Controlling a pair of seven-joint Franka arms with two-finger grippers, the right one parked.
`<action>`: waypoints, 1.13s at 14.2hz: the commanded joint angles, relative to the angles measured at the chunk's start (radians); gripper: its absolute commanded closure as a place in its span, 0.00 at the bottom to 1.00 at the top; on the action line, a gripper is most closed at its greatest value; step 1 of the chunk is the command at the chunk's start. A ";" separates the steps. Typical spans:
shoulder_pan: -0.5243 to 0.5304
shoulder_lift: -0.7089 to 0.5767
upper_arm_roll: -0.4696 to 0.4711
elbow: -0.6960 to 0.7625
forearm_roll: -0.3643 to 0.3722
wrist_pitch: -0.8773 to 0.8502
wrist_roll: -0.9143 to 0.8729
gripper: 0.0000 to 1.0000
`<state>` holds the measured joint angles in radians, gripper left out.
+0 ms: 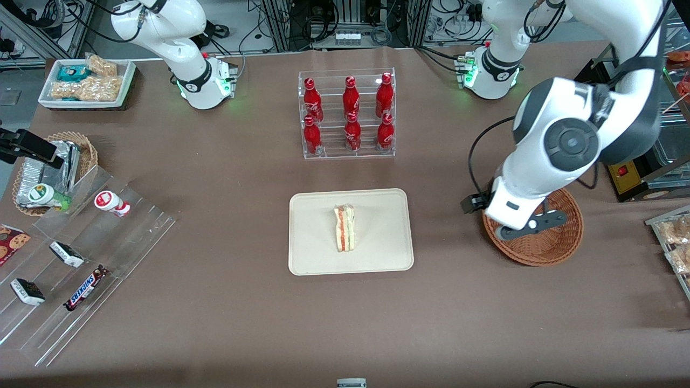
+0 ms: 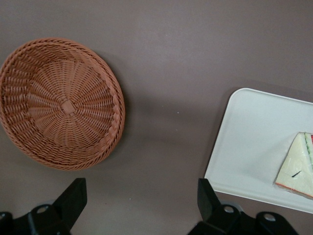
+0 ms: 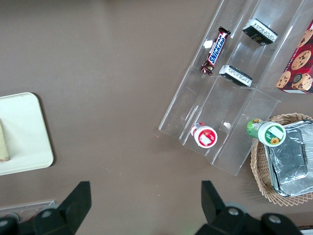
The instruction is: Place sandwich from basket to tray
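The sandwich (image 1: 345,228), a pale wedge with red-orange and green layers, lies on the cream tray (image 1: 377,215) in the middle of the table. In the left wrist view one corner of the sandwich (image 2: 297,166) rests on the tray (image 2: 254,142). The reddish-brown wicker basket (image 1: 550,248) sits beside the tray toward the working arm's end, partly covered by the arm. Seen from the wrist, the basket (image 2: 61,105) is empty. My gripper (image 2: 141,191) hovers open over bare table between basket and tray, nothing between its fingers (image 2: 73,193).
A clear rack of red bottles (image 1: 347,116) stands farther from the front camera than the tray. Toward the parked arm's end are a stepped acrylic rack with snack bars (image 1: 81,258), a small wicker basket with foil packets (image 1: 54,167) and a white snack bin (image 1: 86,83).
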<state>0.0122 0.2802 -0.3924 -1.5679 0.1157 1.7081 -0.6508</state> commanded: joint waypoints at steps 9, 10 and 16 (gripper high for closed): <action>0.003 -0.029 0.098 0.035 -0.002 -0.013 -0.029 0.00; 0.003 -0.036 0.119 0.042 -0.002 -0.013 -0.021 0.00; 0.012 -0.055 0.170 0.042 -0.007 -0.013 -0.015 0.00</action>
<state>0.0173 0.2406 -0.2207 -1.5230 0.1155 1.7080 -0.6675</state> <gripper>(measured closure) 0.000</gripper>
